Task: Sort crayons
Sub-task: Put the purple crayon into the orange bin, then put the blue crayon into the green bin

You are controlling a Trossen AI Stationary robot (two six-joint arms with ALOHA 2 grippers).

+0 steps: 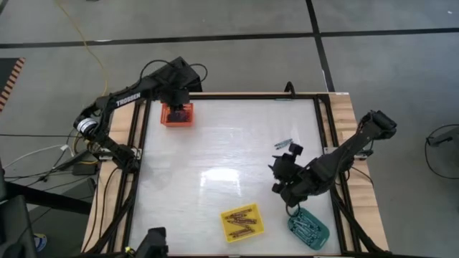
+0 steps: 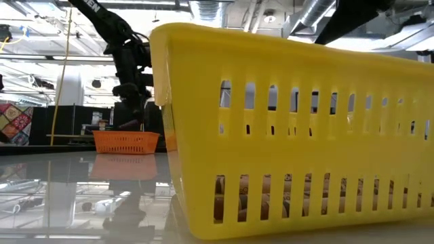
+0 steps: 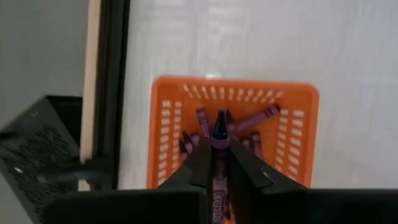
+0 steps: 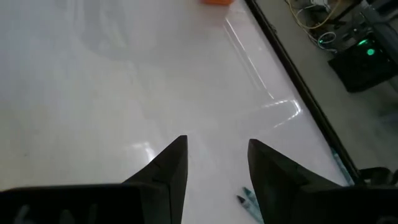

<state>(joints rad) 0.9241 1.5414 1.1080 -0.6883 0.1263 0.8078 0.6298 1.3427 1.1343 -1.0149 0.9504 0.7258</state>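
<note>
High view: the left hand (image 1: 177, 107) hangs directly over the orange tray (image 1: 167, 119), which sits at the far left corner of the desk (image 1: 215, 150). Left wrist view: the left hand's fingers (image 3: 200, 163) are pressed together on a purple crayon (image 3: 219, 165), tip pointing to the top of the picture; more purple crayons (image 3: 255, 121) lie scattered in the tray below.

The right hand (image 1: 285, 159) is positioned over the right part of the desk, near the loose teal-blue crayons (image 1: 283, 143) lying on the bare surface. Right wrist view: the right hand's fingers (image 4: 166, 168) are spread apart with nothing between them; the ends of the loose crayons show just beside one finger.

The yellow tray (image 1: 242, 223) stands at the near edge of the desk and holds brownish-red crayons (image 1: 239, 218). The teal tray (image 1: 309, 226) stands to its right and holds crayons whose colour cannot be told.
</note>
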